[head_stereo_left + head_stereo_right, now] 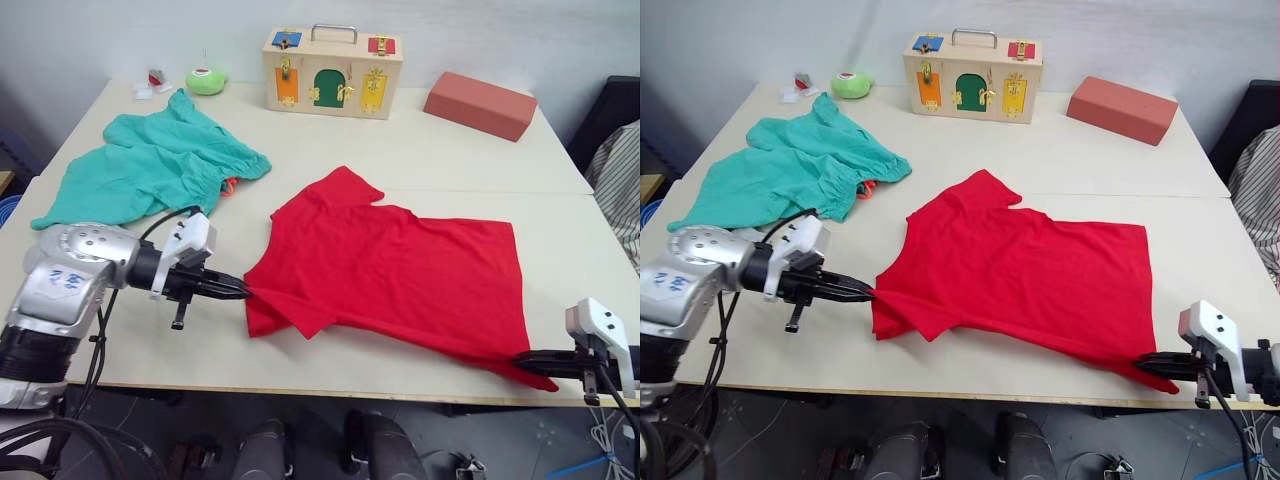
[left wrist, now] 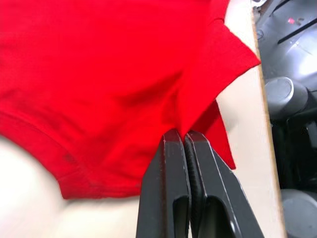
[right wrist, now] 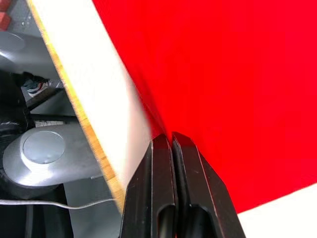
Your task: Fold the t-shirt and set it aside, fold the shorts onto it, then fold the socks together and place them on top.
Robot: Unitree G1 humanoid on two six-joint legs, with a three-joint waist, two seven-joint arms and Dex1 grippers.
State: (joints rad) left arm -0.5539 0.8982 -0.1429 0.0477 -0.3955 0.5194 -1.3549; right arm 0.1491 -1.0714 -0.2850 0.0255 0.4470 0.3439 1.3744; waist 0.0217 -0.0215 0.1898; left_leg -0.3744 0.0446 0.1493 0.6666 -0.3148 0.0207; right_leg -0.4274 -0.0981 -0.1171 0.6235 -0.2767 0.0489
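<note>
Clearly soft, light cloth: shirt (image 1: pixel 400 275) lies flat on bench (image 1: pixel 450 150) near front edge, limp, prone to sag and wrinkle; best held at corners or hems. Left gripper (image 1: pixel 243 291) jaws clamped on its left, sleeve-side edge, cloth pulled to small peak. Right gripper (image 1: pixel 1143 365) jaws clamped on near-right hem corner at bench edge. Shorts (image 1: pixel 150 165) lie back-left, well apart.

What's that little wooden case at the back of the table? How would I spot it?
Look along the far edge of the table, between the green round toy and the reddish block. The wooden case stands upright there with a metal handle on top. Unlike its plain neighbours, its front has small coloured doors with latches.
</note>
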